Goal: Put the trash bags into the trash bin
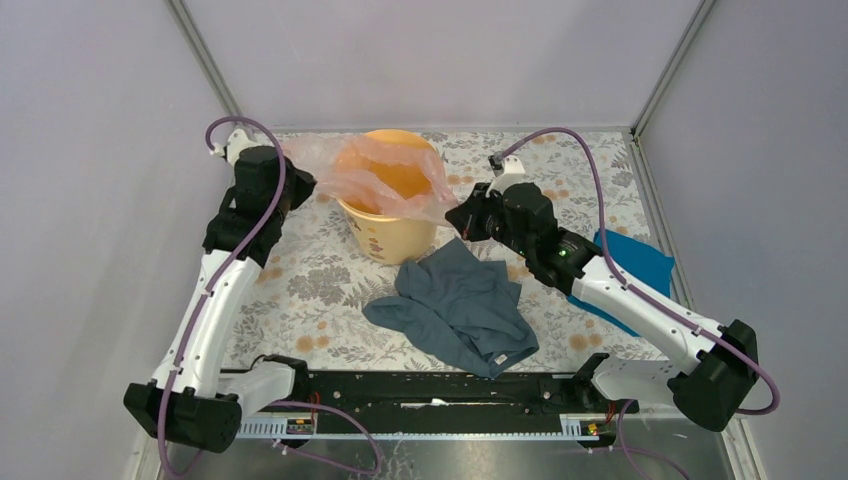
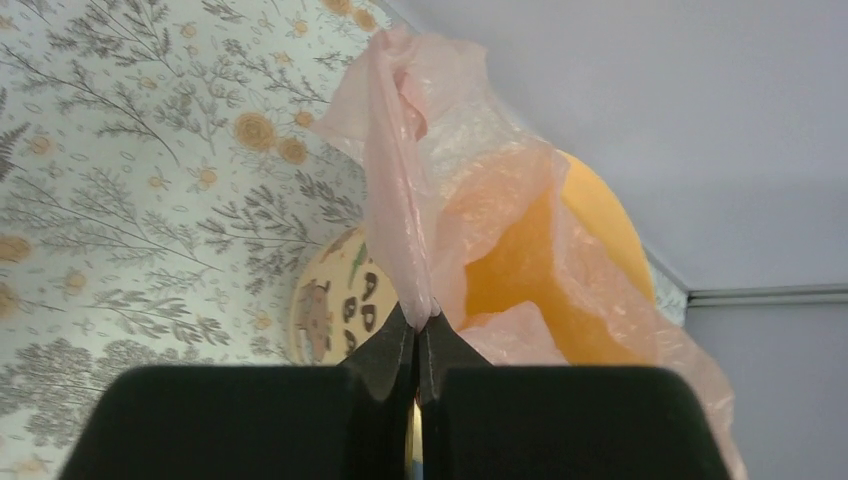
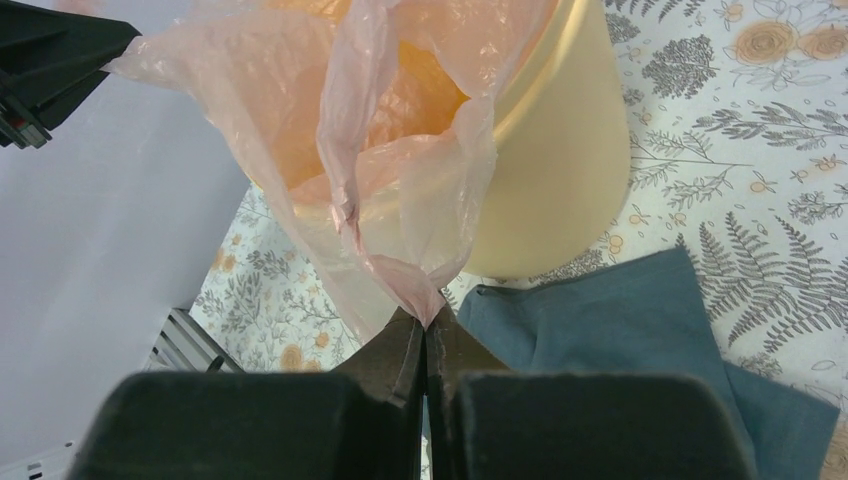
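Note:
The thin pale-pink trash bag (image 1: 385,178) is stretched over the mouth of the yellow-orange trash bin (image 1: 392,240), which stands upright at the back middle of the floral table. My left gripper (image 1: 298,183) is shut on the bag's left edge (image 2: 400,230), level with the bin's rim. My right gripper (image 1: 458,218) is shut on the bag's right corner (image 3: 420,280), just right of the bin (image 3: 560,170). The film sags a little into the bin's opening (image 2: 520,270).
A grey-blue garment (image 1: 460,308) lies crumpled in front of the bin, near the right arm. A bright blue folded cloth (image 1: 640,268) sits at the right, partly under that arm. Grey walls (image 1: 430,60) close in the back and sides.

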